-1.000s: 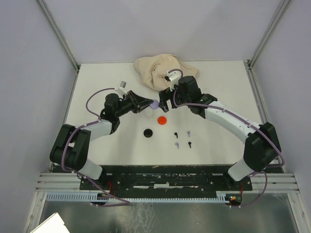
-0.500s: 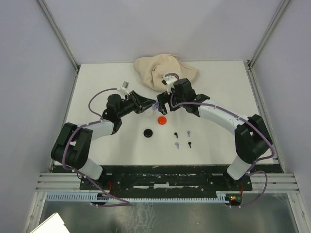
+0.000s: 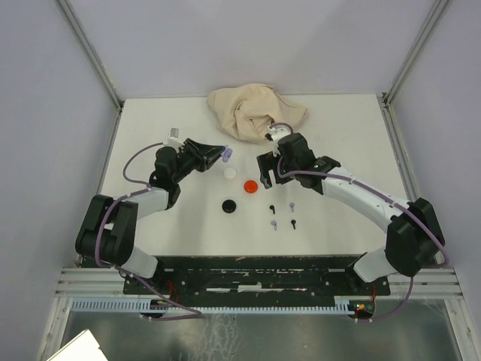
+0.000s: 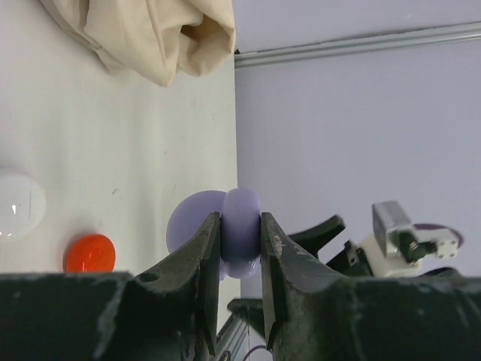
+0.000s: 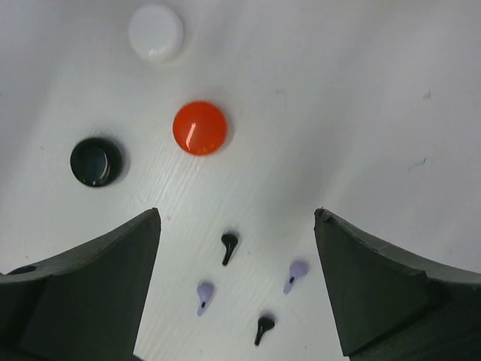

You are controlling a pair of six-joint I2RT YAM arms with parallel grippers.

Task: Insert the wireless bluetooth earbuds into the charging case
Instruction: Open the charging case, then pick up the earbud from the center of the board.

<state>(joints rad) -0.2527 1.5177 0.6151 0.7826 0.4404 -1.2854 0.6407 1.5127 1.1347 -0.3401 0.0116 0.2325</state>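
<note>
Four buds are sitting loose right of the table's middle, toward its near edge: two black earbuds (image 3: 272,208) and two lavender earbuds (image 3: 291,205). The left gripper (image 3: 219,154) is pinching a lavender charging case (image 3: 226,154), and the right gripper (image 3: 263,175) is hovering beside the red case (image 3: 249,184).

Left wrist cam: its fingers (image 4: 203,263) are squeezing that case edge-on.

Right wrist cam: the jaws are spreading wide, framing all four buds, with the white case (image 5: 155,31) and black case (image 5: 95,161) sitting beyond.

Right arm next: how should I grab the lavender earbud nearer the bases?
Pinch the nearer lavender earbud at its rounded head, descending straight from above with the open right gripper. It lies flat on the table, its stem likely too thin to hold.
</note>
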